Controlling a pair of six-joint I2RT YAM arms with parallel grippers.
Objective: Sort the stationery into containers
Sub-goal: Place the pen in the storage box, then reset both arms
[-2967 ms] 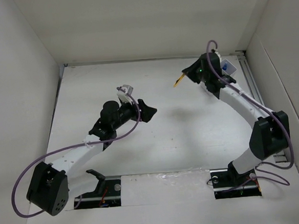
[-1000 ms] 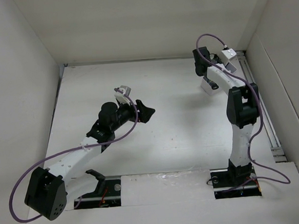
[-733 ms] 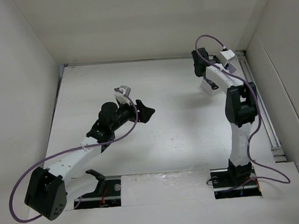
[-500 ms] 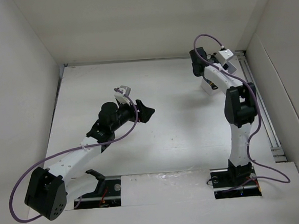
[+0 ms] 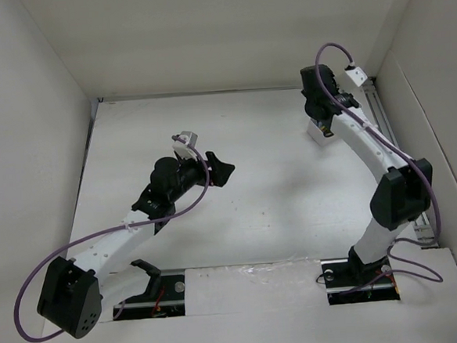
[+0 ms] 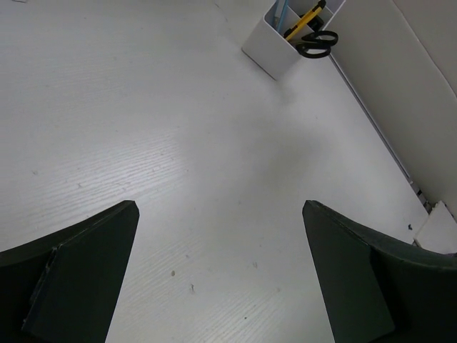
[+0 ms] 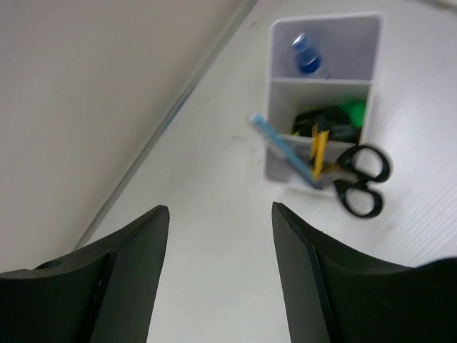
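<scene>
**Both claws spread, stationery boxed at the far right corner**

My left claw (image 6: 220,209) hangs over the left half of the bench (image 5: 269,184), tilted toward the far right corner. Its fingers are spread wide, with bare white board between them; they hold nothing and touch nothing.

The bench top is white and faintly grained. Plain white walls (image 5: 203,32) close it in on the left, the far side and the right. A rail (image 6: 378,132) runs along the foot of the right wall.

The white box (image 7: 282,168) stands near the far right corner, just beside that rail. It has three compartments.
- The one farthest from my right wrist holds the blue-capped bottle (image 7: 305,53).
- The middle one holds black highlighters (image 7: 318,118), one showing a green end.
- The nearest one holds the yellow pen (image 7: 316,150) and a thin blue stick (image 7: 282,146). The black handles of the scissors (image 7: 360,182) jut out past its rim.

My right claw (image 7: 220,209) hovers above the bench beside the box. It is parted wide, grips nothing and is well clear of the box.
</scene>
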